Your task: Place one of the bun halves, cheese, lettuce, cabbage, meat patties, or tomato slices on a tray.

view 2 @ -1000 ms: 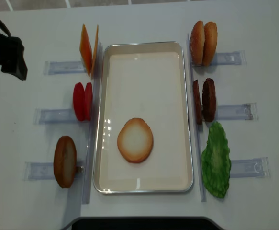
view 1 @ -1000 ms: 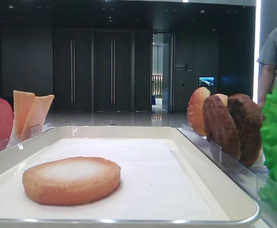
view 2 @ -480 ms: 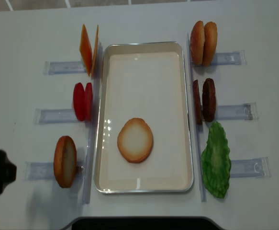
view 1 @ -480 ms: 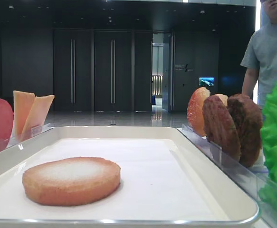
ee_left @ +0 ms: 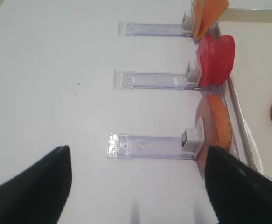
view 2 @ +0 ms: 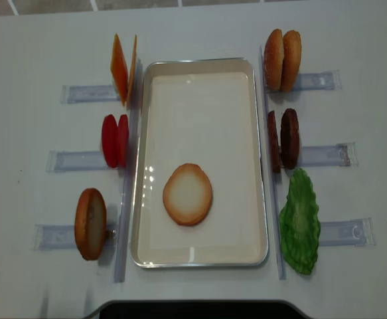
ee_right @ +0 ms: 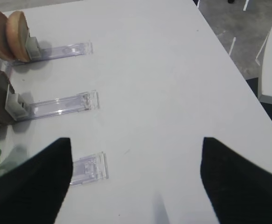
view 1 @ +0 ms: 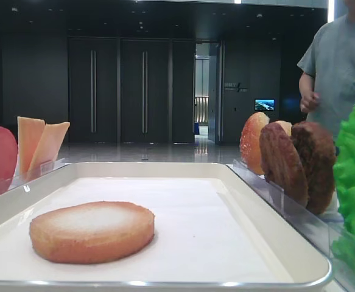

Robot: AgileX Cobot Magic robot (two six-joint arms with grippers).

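One bun half (view 2: 188,194) lies flat on the tray (view 2: 200,259).
Both grippers, left (ee_left: 138,186) and right (ee_right: 136,182), hover over bare counter (view 2: 34,53) with jaws apart, holding nothing.

The tray (view 2: 200,163) sits at the table's (view 2: 40,53) centre, one bun half (view 2: 188,194) lying flat in it toward 6 o'clock. At 9 o'clock stand, far to near, cheese (view 2: 123,68), tomato slices (view 2: 115,140) and another bun half (view 2: 90,223). At 3 o'clock stand paired bun halves (view 2: 282,60), meat patties (view 2: 283,139), then lettuce (view 2: 300,222).
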